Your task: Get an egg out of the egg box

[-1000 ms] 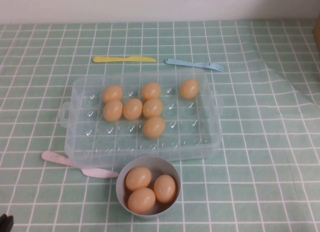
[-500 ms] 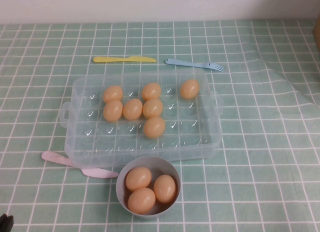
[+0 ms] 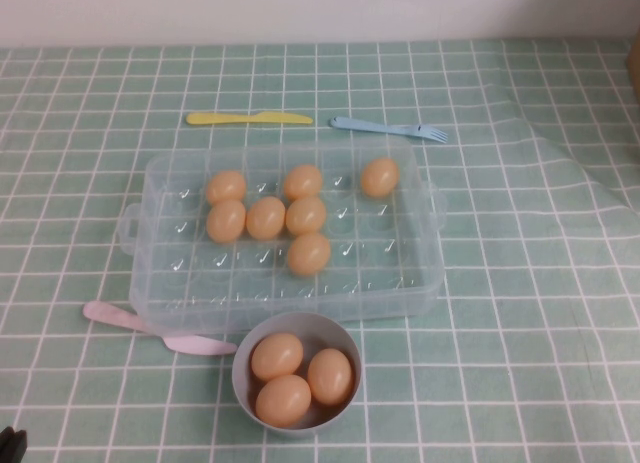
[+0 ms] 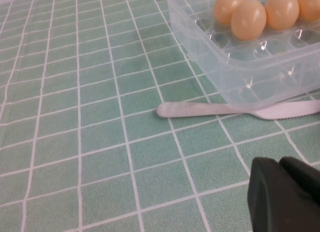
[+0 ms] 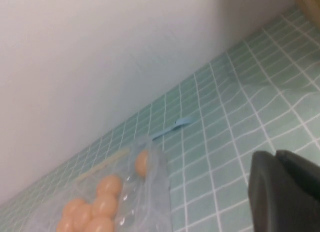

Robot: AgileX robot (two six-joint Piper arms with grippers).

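Note:
The clear plastic egg box (image 3: 392, 265) sits mid-table and holds several tan-orange eggs; the nearest egg (image 3: 309, 254) lies in its middle. My left gripper (image 3: 8, 445) shows only as a dark tip at the near left corner, far from the box. In the left wrist view the left gripper (image 4: 279, 161) is shut and empty above the cloth, with the box (image 4: 260, 66) and eggs (image 4: 248, 19) beyond it. My right gripper (image 5: 276, 154) is shut and empty, well away from the box (image 5: 150, 192); it is out of the high view.
A grey-blue bowl (image 3: 298, 318) with three eggs stands just in front of the box. A pink knife (image 3: 120, 318) lies at the box's near left corner. A yellow knife (image 3: 248, 117) and a blue fork (image 3: 390, 129) lie behind the box. The cloth is creased at the right.

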